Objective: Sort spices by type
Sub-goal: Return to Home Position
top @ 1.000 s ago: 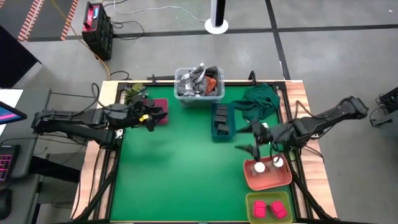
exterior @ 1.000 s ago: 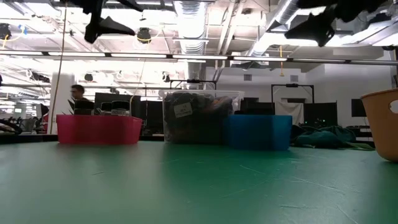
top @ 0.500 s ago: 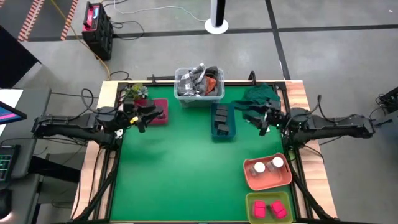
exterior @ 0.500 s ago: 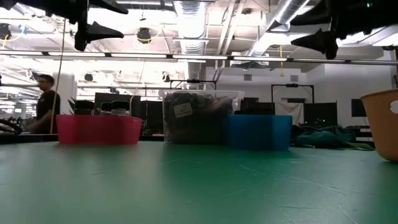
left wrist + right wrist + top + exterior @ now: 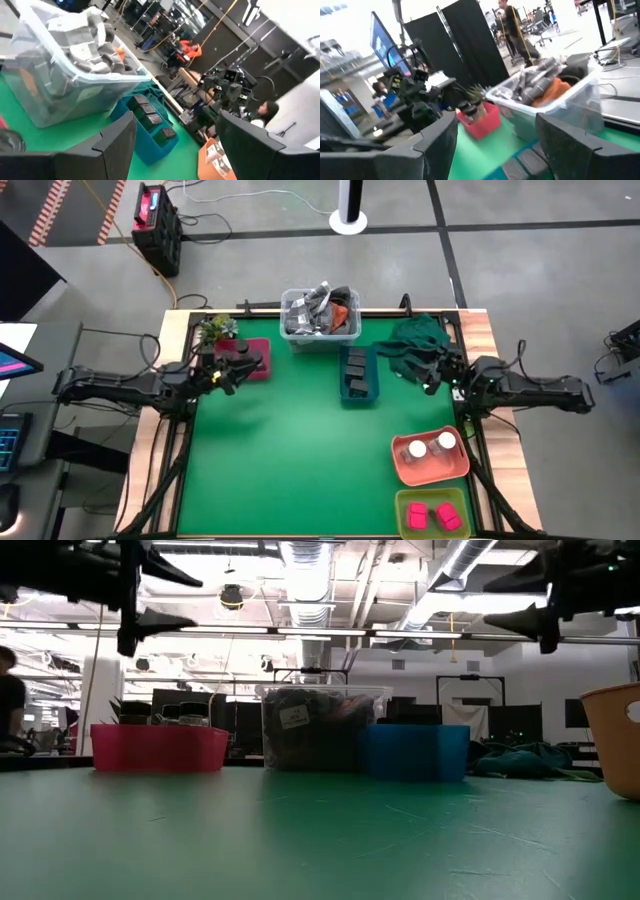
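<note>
From above, the left end effector hangs over the pink tray on the left side of the green tabletop. The right end effector hangs beside the green cloth on the right side. Some dark grey boxes lie in the blue tray. Their row runs from the far edge toward the near edge. Two white-capped jars stand side by side, caps up, in the orange tray. Two pink blocks lie side by side in the yellow tray.

From low down, both end effectors hang high above the tabletop. The pink tray, the clear bin and the blue tray stand in a line at the back.

In the left wrist view, the fingers are spread wide and hold nothing. The boxes lie flat, one after another along the blue tray's long side.

In the right wrist view, the fingers are spread wide too, with nothing between them.
</note>
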{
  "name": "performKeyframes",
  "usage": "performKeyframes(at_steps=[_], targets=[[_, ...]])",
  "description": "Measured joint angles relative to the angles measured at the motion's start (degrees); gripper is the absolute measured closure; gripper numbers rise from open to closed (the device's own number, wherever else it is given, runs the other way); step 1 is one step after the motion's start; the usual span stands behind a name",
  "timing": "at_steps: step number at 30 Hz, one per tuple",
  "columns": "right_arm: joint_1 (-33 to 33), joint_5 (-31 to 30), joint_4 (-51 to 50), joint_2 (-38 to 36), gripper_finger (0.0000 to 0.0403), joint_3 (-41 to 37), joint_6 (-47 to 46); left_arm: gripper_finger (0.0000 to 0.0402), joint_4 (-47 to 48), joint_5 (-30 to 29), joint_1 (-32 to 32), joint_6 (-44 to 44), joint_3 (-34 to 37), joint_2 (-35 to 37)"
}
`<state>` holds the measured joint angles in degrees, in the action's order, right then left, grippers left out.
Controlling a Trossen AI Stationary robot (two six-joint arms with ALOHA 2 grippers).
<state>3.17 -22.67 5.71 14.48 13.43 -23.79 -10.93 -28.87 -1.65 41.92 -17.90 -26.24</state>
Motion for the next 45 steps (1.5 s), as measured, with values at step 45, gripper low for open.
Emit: performKeyframes(at_steps=[45], targets=[[0.3, -7.2, -33.0, -14.1, 0.0112, -4.4, -5.8, 0.0265, 39.1, -5.9, -3.2, -5.7, 6.0, 0.0]])
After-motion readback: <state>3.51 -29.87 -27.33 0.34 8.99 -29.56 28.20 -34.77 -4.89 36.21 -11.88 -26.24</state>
